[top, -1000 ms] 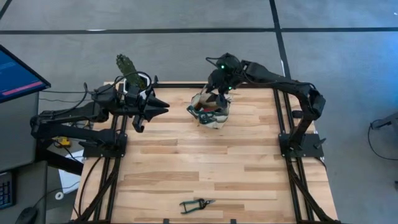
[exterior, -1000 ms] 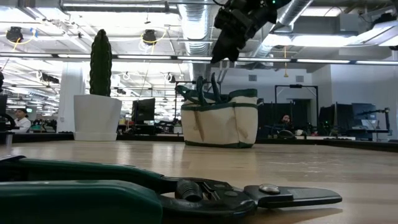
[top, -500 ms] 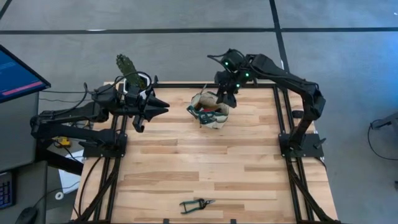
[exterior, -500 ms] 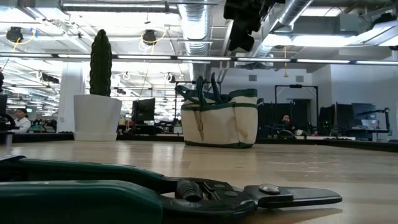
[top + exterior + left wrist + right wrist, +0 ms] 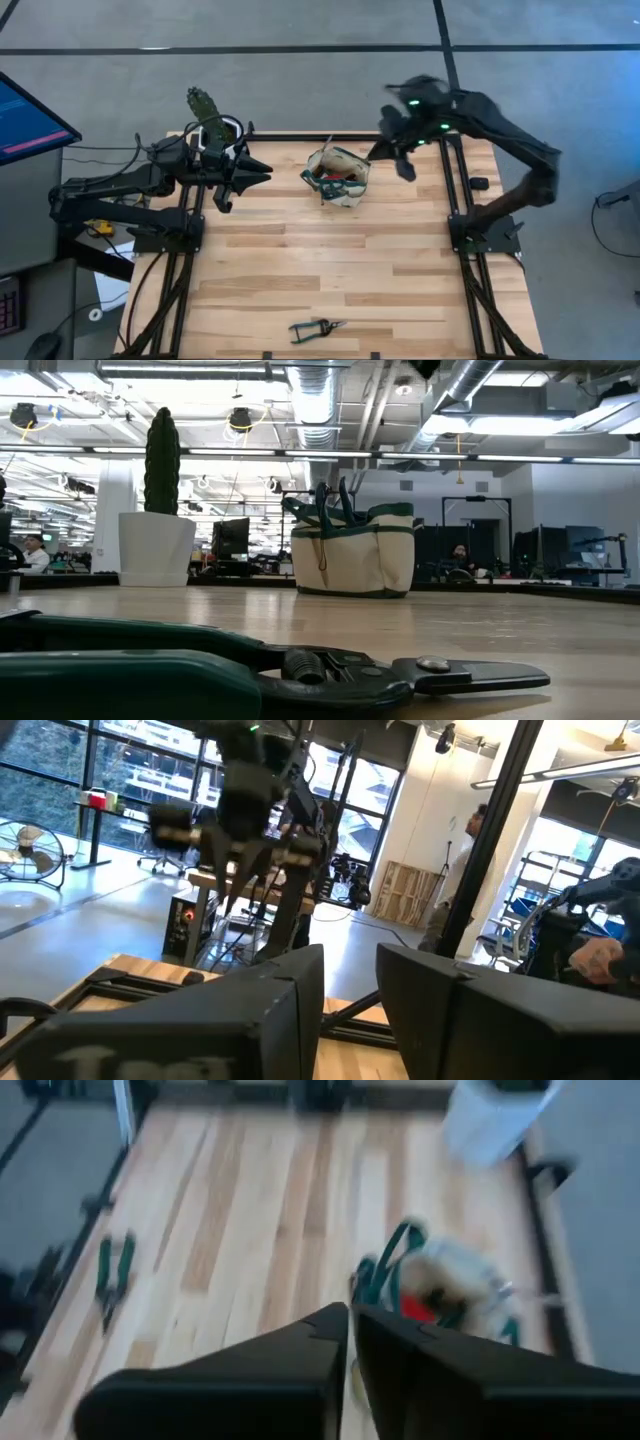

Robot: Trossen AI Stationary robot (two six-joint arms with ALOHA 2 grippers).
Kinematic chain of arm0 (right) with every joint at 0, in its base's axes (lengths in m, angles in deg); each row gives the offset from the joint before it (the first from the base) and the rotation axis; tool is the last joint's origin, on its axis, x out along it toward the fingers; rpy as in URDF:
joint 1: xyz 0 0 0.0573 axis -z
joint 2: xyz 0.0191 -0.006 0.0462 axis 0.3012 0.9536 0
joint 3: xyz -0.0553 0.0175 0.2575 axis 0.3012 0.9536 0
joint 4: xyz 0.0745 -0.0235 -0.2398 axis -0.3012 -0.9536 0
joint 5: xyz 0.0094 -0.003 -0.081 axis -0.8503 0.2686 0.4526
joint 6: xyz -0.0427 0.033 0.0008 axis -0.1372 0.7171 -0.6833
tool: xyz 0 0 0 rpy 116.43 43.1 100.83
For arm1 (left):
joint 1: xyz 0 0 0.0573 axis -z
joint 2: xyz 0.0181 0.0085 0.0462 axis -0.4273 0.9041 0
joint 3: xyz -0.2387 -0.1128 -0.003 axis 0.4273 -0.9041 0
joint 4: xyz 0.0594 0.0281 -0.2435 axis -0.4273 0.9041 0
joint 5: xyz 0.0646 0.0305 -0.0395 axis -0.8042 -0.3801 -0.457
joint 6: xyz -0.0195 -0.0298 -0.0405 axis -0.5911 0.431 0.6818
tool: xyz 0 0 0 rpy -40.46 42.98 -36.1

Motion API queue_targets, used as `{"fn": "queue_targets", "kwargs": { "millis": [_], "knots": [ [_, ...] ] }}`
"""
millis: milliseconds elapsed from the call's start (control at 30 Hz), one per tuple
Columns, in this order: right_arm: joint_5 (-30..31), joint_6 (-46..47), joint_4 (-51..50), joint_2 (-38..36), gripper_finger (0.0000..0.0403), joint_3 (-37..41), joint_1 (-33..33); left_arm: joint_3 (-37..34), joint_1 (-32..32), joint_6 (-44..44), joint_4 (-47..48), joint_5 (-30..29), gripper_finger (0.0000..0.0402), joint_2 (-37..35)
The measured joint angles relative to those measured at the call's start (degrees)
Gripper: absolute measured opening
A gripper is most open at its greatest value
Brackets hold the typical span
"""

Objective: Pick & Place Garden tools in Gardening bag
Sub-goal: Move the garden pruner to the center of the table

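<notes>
The beige gardening bag (image 5: 338, 177) with green trim stands upright on its base at the table's far middle; it also shows in the low view (image 5: 355, 555). Green tool handles (image 5: 332, 500) stick out of its top, and something red (image 5: 425, 1305) shows inside. Green-handled pruning shears (image 5: 315, 327) lie flat near the table's near edge, close to the low camera (image 5: 270, 670). My right gripper (image 5: 385, 152) is shut and empty, in the air to the right of the bag. My left gripper (image 5: 262, 171) waits, slightly open, left of the bag.
A cactus in a white pot (image 5: 213, 126) stands at the far left corner, behind my left arm; it also shows in the low view (image 5: 157, 540). The wooden table top (image 5: 330, 270) between the bag and the shears is bare.
My right gripper has risen from just above the bag's opening and swung toward the table's right edge, going out of the low view. The bag and the shears have stayed where they were.
</notes>
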Motion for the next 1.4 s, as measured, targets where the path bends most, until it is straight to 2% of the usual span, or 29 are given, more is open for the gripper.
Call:
{"fn": "queue_targets", "kwargs": {
  "millis": [167,400,667,867,1067,1233,1400],
  "knots": [
    [0.0,5.4,11.4,-10.0,0.0027,8.5,-1.4,0.0,0.0,0.0,0.0,0.0,0.0085,0.0],
    [0.0,12.9,28.4,-22.2,0.0002,26.3,-6.6,0.0,0.0,0.0,0.0,0.0,0.0085,0.0],
    [4.9,23.8,44.3,-29.7,0.0008,44.4,-12.1,0.0,0.0,-0.1,0.0,0.0,0.0085,0.0],
    [4.7,31.4,47.9,-28.4,0.0008,52.4,-14.6,0.0,0.0,0.0,0.0,0.0,0.0085,0.0],
    [5.8,46.3,52.5,-23.0,0.0005,54.6,-19.1,0.0,0.0,1.0,0.0,0.7,0.0085,0.0],
    [15.4,46.6,70.3,-18.0,0.0001,54.6,-27.0,0.0,0.9,5.7,0.0,2.4,0.0085,0.0],
    [23.7,44.3,88.9,-13.9,0.0001,54.6,-34.6,0.0,6.7,6.1,0.6,2.4,0.0085,0.0]
  ]
}}
